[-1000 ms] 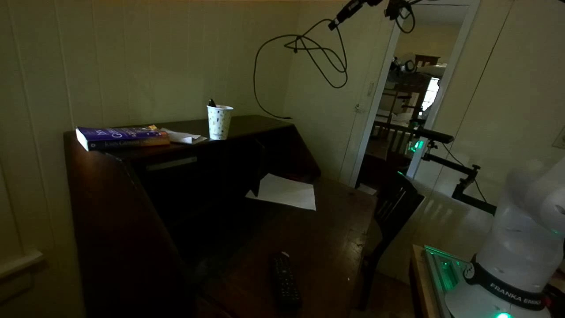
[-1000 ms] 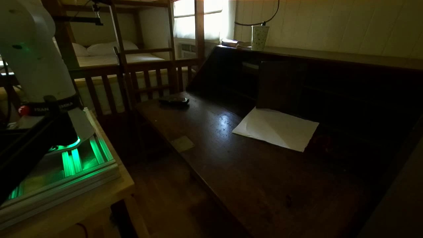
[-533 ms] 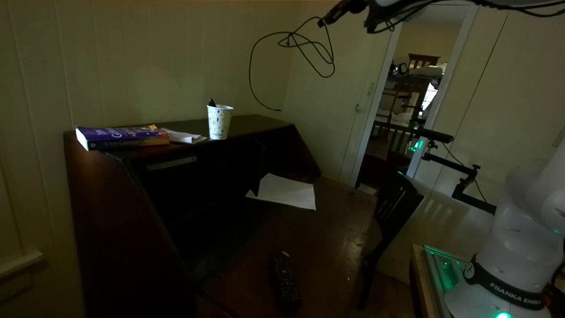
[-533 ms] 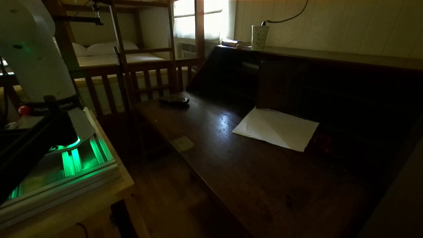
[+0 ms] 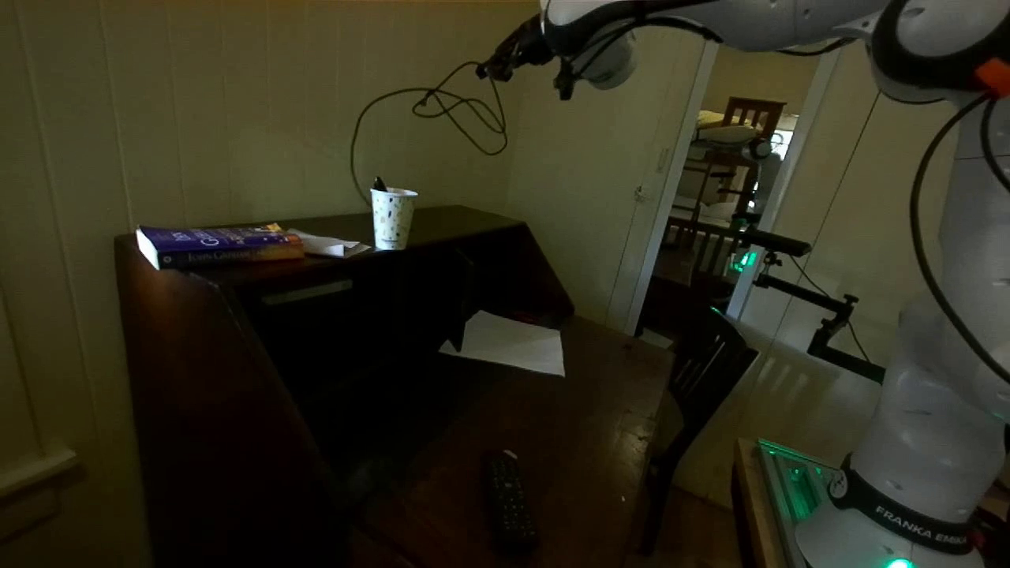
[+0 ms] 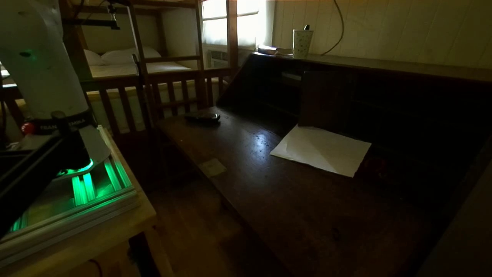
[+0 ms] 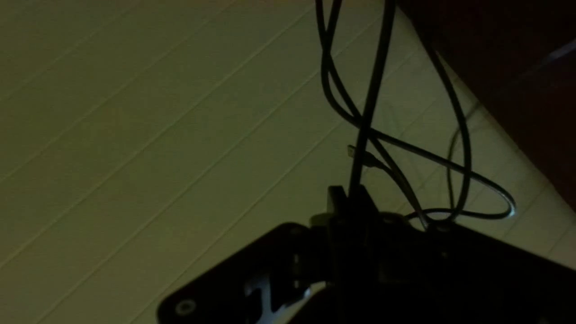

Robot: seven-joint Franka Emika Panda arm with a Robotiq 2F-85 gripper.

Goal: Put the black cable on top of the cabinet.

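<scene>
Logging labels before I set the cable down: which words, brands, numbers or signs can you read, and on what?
"FRANKA EMIKA": black band around the robot's base.
"JOHN": spine of the book; its other lettering is too blurred to read surely.
Remote: button markings too small and dark to read.
Cup: printed pattern, no words visible.
Black cable: no lettering visible.

cable (image 7: 365, 126): black | fingers (image 7: 366, 208): black | cabinet (image 5: 213, 379): dark brown | cup (image 5: 391, 222): white, speckled | book (image 5: 221, 245): purple, orange-brown | sheet (image 5: 513, 343): white
</scene>
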